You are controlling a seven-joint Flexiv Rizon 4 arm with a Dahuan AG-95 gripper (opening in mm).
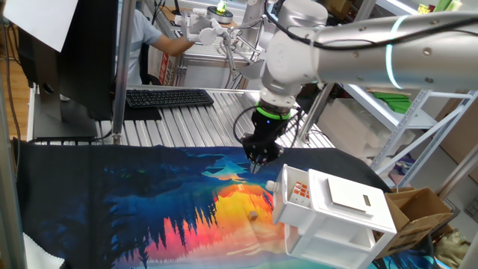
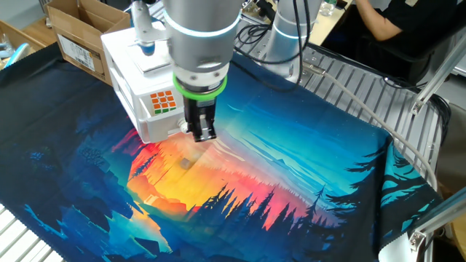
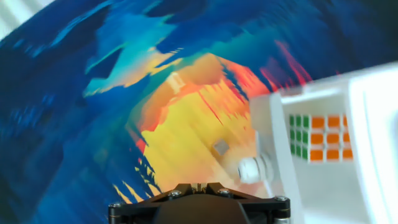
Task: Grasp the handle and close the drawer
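Handle (image 3: 255, 169) distinct only at hand view

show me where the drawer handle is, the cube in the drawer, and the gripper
handle (image 3: 255, 169): hand view, on the white knob's rounded end.
cube (image 3: 317, 137): hand view, on its orange face.
gripper (image 2: 201, 135): the other fixed view, between the fingertips.

Glossy white plastic drawer (image 3: 323, 134) and handle (image 3: 254, 169) on matt printed cloth (image 1: 149, 194).
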